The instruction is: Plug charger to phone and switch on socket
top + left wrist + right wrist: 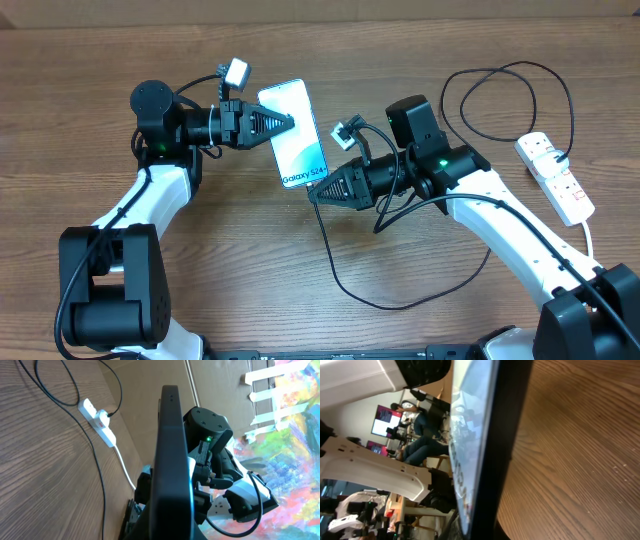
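The phone [293, 132], with a light blue screen reading "Galaxy S24", is held tilted above the table between both arms. My left gripper [288, 122] is shut on its upper left edge. The left wrist view shows the phone edge-on [172, 460], hiding the fingers. My right gripper [313, 196] is at the phone's lower end, closed on the plug end of the charger. The charger's thin black cable [340, 285] leaves the fingertips and loops over the table toward the socket [558, 177] at the far right. The phone runs down the middle of the right wrist view [485, 435]. The plug tip itself is hidden.
The socket's thick white cord [590, 235] runs toward the right front edge. The black cable makes a wide loop [500, 70] at the back right. The socket [97, 420] and the cable [95, 460] also show in the left wrist view, with my right arm [207, 430] behind the phone.
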